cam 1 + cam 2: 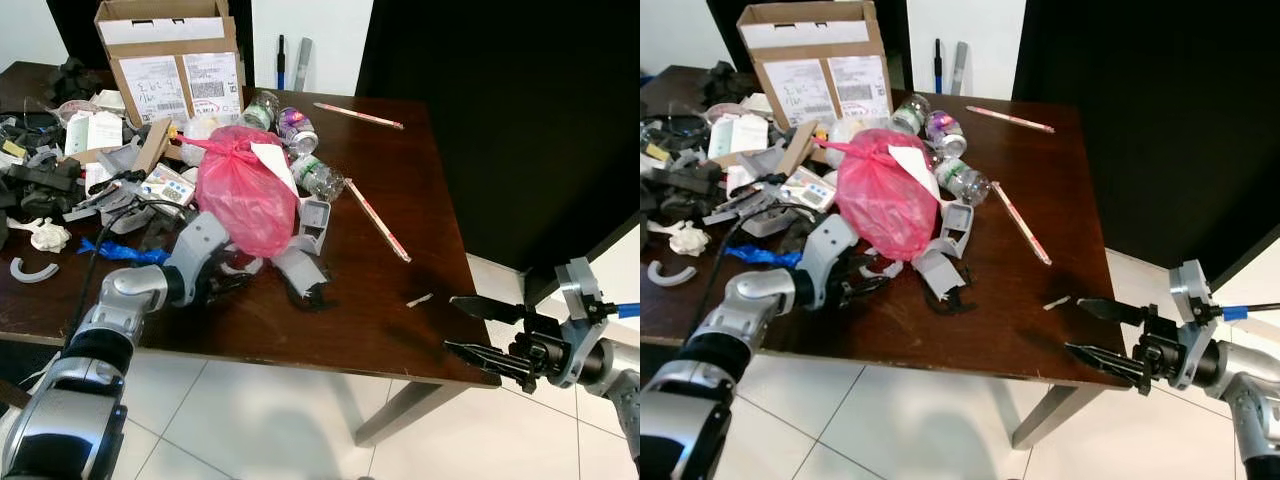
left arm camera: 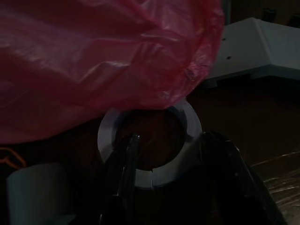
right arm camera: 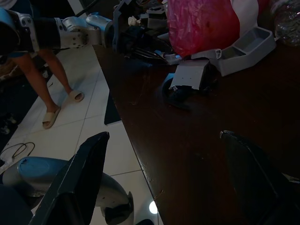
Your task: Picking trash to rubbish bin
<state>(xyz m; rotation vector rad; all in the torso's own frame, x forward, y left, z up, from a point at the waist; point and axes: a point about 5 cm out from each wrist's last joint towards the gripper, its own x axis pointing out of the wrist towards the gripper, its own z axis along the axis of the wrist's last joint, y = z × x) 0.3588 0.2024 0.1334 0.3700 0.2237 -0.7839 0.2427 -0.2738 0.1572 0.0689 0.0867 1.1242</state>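
I am at the picking-up step: my left gripper (image 1: 232,281) is down on the table (image 1: 400,200) at centre left of the head view, tucked under the red bag (image 1: 243,200). Its fingers (image 2: 127,164) stand apart around a white ring (image 2: 180,154); they look not yet closed on it, though the wrist view is dim. Next I must close without snagging the bag. My right gripper (image 1: 487,330) hangs open at the lower right, off the table's corner. Bottles (image 1: 300,135), a box (image 1: 175,55) and grey scraps (image 1: 305,270) crowd the upper left. No bin in sight.
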